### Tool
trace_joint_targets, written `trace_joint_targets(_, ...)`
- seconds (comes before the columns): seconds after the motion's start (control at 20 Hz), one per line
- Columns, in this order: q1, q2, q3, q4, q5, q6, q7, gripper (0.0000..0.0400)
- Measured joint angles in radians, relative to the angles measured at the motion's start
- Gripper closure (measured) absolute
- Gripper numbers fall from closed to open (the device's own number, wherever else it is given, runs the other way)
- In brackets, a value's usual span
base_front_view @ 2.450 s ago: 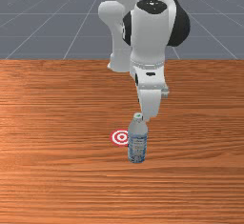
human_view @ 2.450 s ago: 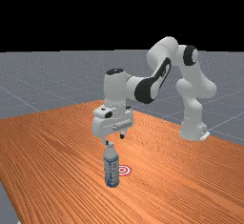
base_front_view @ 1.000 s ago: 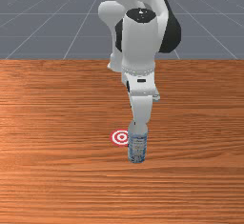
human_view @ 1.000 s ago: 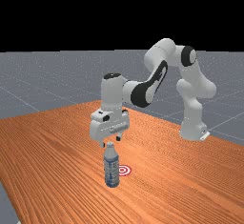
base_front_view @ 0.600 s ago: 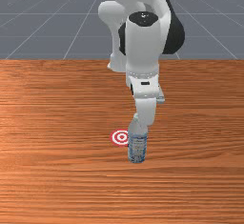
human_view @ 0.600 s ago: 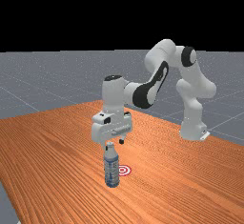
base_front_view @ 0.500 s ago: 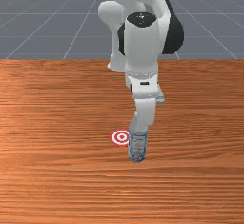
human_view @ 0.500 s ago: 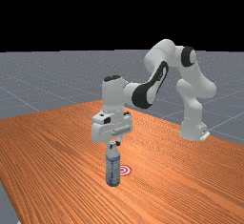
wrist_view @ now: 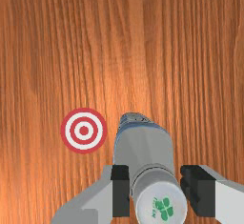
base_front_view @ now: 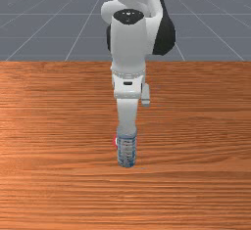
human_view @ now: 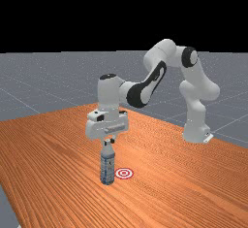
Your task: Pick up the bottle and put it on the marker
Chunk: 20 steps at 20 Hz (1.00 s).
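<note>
My gripper [human_view: 109, 141] is at the neck of the upright bottle [human_view: 107, 166] in the far view. From the wrist view, the gripper [wrist_view: 156, 190] is shut on the bottle [wrist_view: 145, 147], one black pad against each side below the white cap with a green clover. The red and white ringed marker [human_view: 124, 173] lies flat beside the bottle, toward the far view's right. Most of the marker [base_front_view: 116, 141] is hidden behind the bottle [base_front_view: 126, 150] in the front view. Whether the bottle's base touches the wood I cannot tell.
The orange-brown table [base_front_view: 54, 126] extends on both sides of the bottle and marker. At the far view's right, the arm's base [human_view: 195, 131] stands on the table [human_view: 160, 183].
The fingers have come together on the bottle's neck. Hand and bottle have moved toward the front view's left, and the bottle now covers most of the marker there.
</note>
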Motion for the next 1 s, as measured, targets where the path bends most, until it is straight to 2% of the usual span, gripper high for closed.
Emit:
trace_joint_targets(0.1, -0.009, -0.001, 0.006, 0.001, -0.003, -0.004, -0.037, 0.0236)
trace_joint_targets(0.2, -0.008, 0.007, 0.005, 0.029, -0.002, -0.095, -0.03, 0.0236)
trace_joint_targets(0.25, -0.008, -0.01, 0.005, 0.003, -0.002, -0.099, -0.03, 0.0237)
trace_joint_targets(0.3, -0.009, -0.038, 0.005, -0.045, -0.002, -0.08, -0.029, 0.0236)
trace_joint_targets(0.35, -0.039, -0.098, 0.033, -0.161, 0.06, 0.033, -0.08, 0.0236)
trace_joint_targets(0.4, -0.034, -0.117, 0.028, -0.189, 0.05, 0.044, -0.072, 0.0236)
trace_joint_targets(0.45, -0.008, -0.13, 0.001, -0.21, 0.01, 0.054, 0.006, 0.0236)
trace_joint_targets(0.5, -0.006, -0.143, -0.001, -0.23, 0.012, 0.061, 0.017, 0.0236)
trace_joint_targets(0.55, -0.036, -0.154, 0.029, -0.249, 0.059, 0.064, -0.072, 0.0236)
trace_joint_targets(0.6, -0.01, -0.168, 0.003, -0.271, 0.014, 0.075, 0.0, 0.0236)
trace_joint_targets(0.7, -0.01, -0.192, 0.003, -0.31, 0.015, 0.088, 0.006, 0.0236)
trace_joint_targets(0.8, -0.014, -0.173, 0.008, -0.269, 0.012, 0.015, -0.023, 0.0237)
trace_joint_targets(0.95, -0.012, -0.143, 0.009, -0.227, 0.011, -0.017, -0.022, 0.0234)
trace_joint_targets(1.0, -0.052, -0.155, 0.047, -0.298, 0.093, 0.122, -0.099, 0.0151)
